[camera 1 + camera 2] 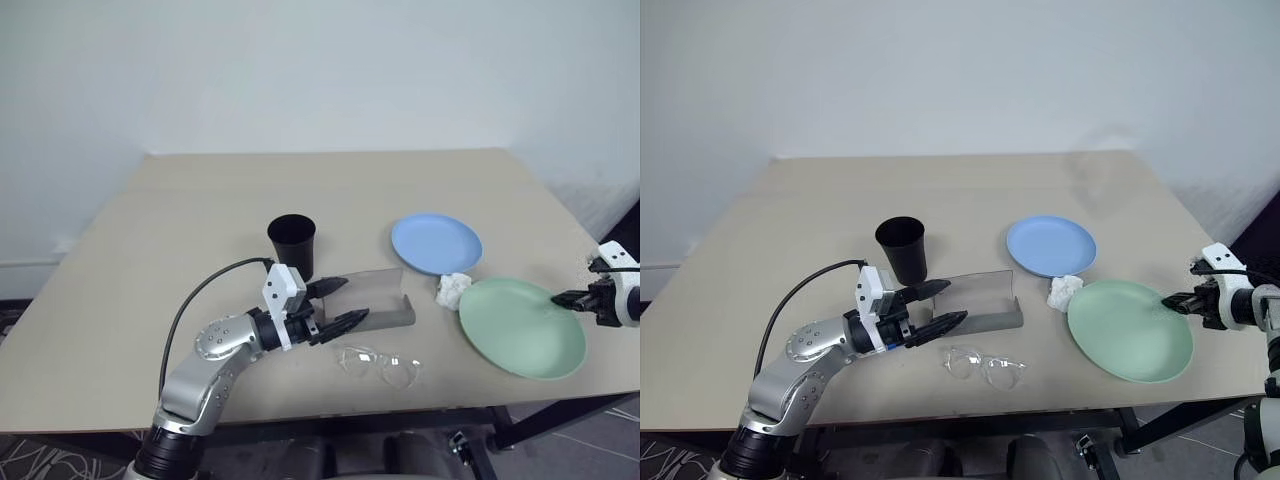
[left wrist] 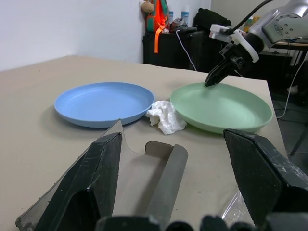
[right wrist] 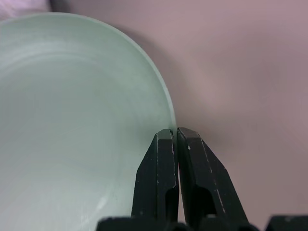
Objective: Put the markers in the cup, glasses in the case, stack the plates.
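The black cup stands mid-table. Just beside it lies the grey case, lid open, and my left gripper is open at the case's left end, one finger on each side of it. The clear glasses lie on the table in front of the case. The light blue plate sits to the right of the cup. The mint green plate lies nearer the right edge. My right gripper is shut on the green plate's far right rim. The markers are out of view.
A crumpled white tissue lies between the two plates. The table's right edge runs close behind my right gripper. The left wrist view shows a dark cabinet with clutter beyond the table.
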